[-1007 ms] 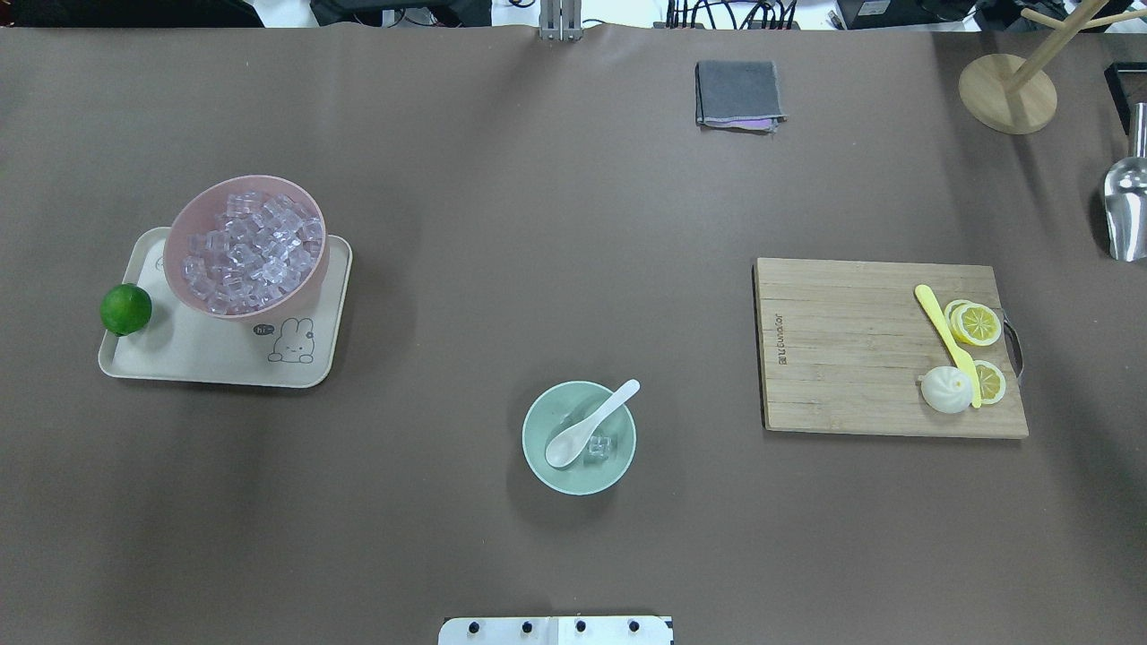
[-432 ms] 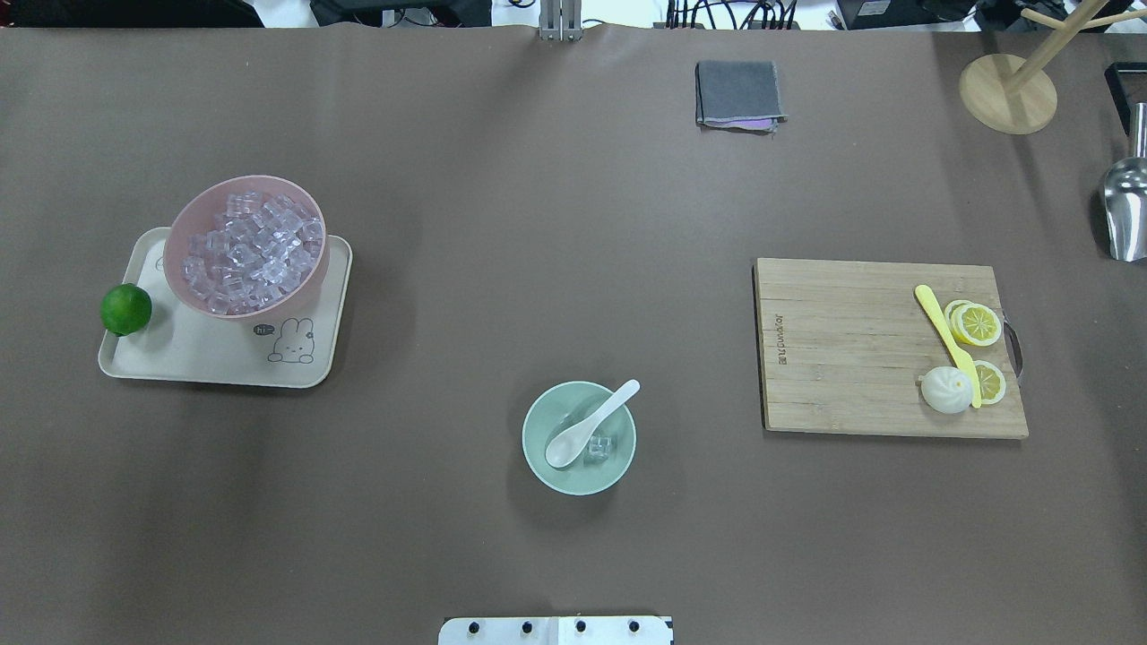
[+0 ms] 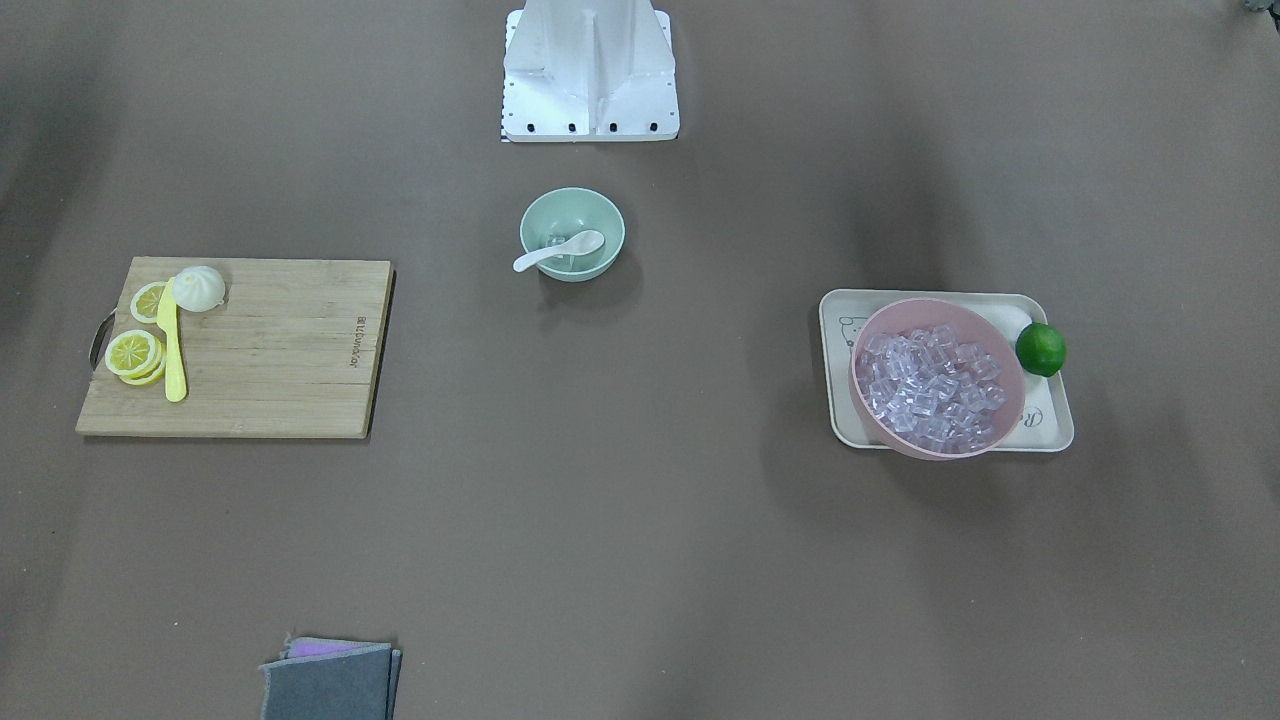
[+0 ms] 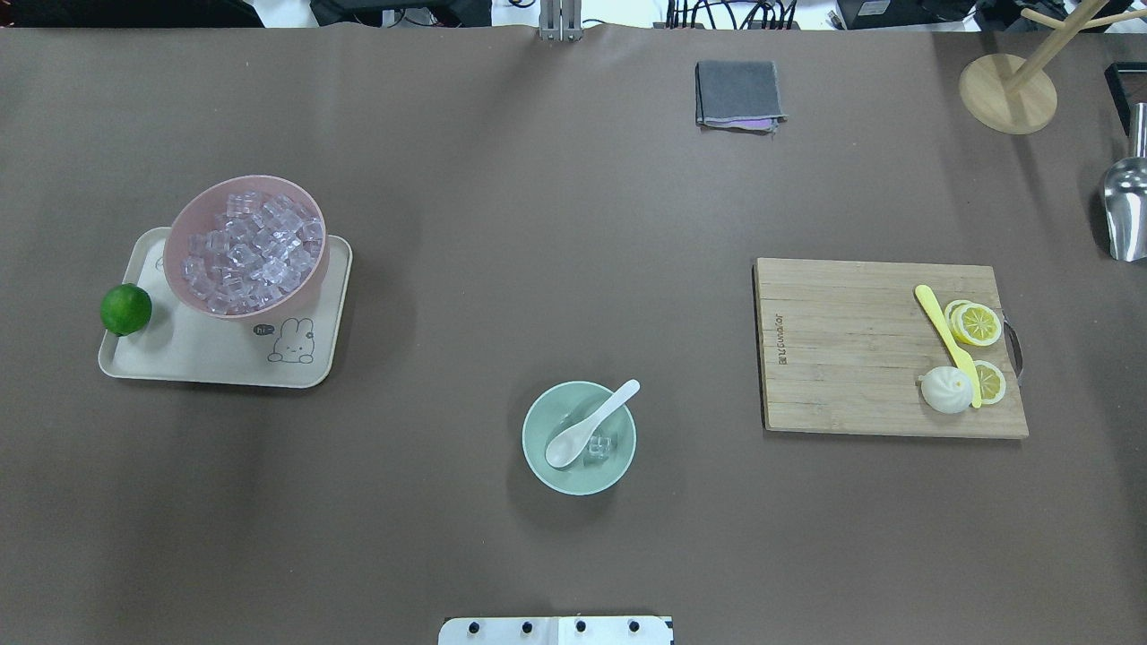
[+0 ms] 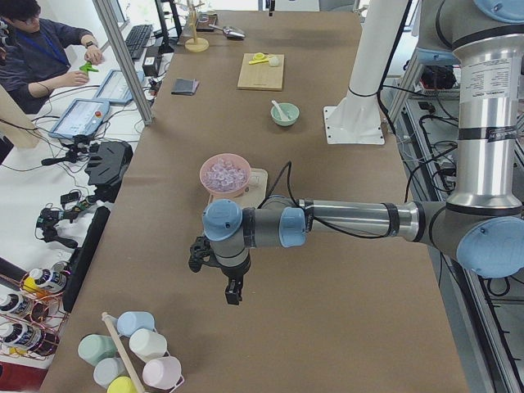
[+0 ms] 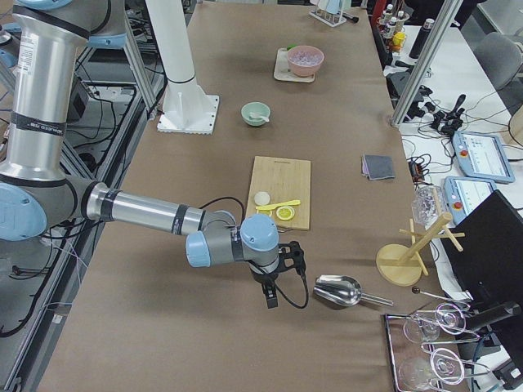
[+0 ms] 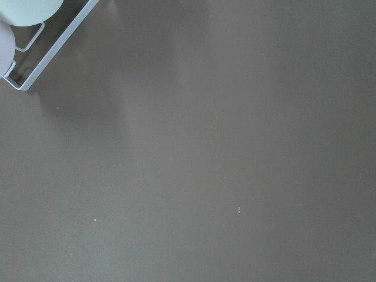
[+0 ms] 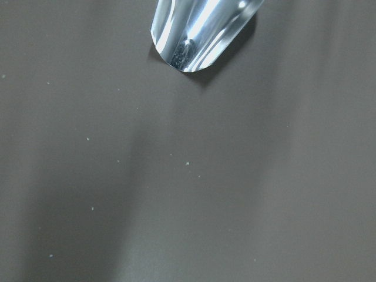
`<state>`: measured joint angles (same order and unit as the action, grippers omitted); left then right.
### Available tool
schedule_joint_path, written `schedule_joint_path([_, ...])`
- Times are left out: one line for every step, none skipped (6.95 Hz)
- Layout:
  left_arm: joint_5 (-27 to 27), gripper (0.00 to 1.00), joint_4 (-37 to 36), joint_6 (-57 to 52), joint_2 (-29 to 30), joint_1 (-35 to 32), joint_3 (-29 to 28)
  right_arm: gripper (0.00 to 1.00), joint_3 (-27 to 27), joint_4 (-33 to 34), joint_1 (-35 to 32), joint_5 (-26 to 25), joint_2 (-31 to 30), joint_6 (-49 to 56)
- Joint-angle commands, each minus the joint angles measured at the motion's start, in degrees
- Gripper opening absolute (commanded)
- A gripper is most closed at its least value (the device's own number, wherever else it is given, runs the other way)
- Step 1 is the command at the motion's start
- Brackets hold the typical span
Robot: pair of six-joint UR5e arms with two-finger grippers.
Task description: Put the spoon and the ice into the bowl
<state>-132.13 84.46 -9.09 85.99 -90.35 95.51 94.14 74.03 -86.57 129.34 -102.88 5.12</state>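
Note:
The mint-green bowl (image 4: 536, 459) stands on the table in front of the robot base. The white spoon (image 4: 591, 423) lies in it, scoop down inside and handle resting over the far-right rim. A few clear ice cubes (image 4: 599, 447) lie in the bowl beside the scoop. The bowl also shows in the front view (image 3: 572, 203) with the spoon (image 3: 555, 251). The left gripper (image 5: 232, 293) hangs over bare table far off to the left, and the right gripper (image 6: 271, 298) hangs far off to the right; both show only in side views, so I cannot tell if they are open or shut.
A pink bowl (image 4: 318, 273) full of ice sits on a beige tray (image 4: 179, 358) with a lime (image 4: 125, 308). A cutting board (image 4: 842, 358) holds a yellow knife (image 4: 945, 340), lemon slices and a bun. A grey cloth (image 4: 737, 92), metal scoop (image 4: 1127, 210) and wooden stand (image 4: 1006, 92) lie farther back.

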Motion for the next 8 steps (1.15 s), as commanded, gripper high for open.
schedule_joint_path([0.0, 0.99, 0.0, 0.0, -0.2, 0.0, -0.2, 1.0, 13.1, 24.9, -1.0, -1.0, 0.2, 0.2])
schedule_joint_path([0.2, 0.99, 0.0, -0.2, -0.6, 0.0, 0.0, 1.0, 16.8, 33.2, -1.0, -1.3, 0.4, 0.1])
schedule_joint_path([0.5, 0.99, 0.0, -0.5, -0.6, 0.0, 0.0, 1.0, 16.6, 33.4, -1.0, -0.8, 0.4, 0.1])
schedule_joint_path([2.0, 0.99, 0.1, -0.8, -0.4, 0.0, 0.3, 1.0, 16.6, 33.3, -1.0, -0.8, 0.7, 0.1])
schedule_joint_path([2.3, 0.99, 1.1, -0.8, -0.4, 0.0, 0.2, 1.0, 16.7, 33.2, -1.0, -0.8, 0.7, 0.2])
schedule_joint_path([2.3, 0.99, 1.8, -0.7, -0.5, 0.0, 0.3, 1.0, 16.5, 32.2, -1.0, -0.1, 0.7, 0.2])
schedule_joint_path([2.3, 0.99, 1.8, -0.7, -0.5, -0.1, 0.5, 1.0, 16.5, 32.1, -1.0, 0.3, 0.6, 0.2])
schedule_joint_path([2.3, 0.99, 1.8, -0.7, -0.5, -0.2, 0.9, 1.0, 16.5, 32.0, -0.9, 0.5, 0.7, 0.2])
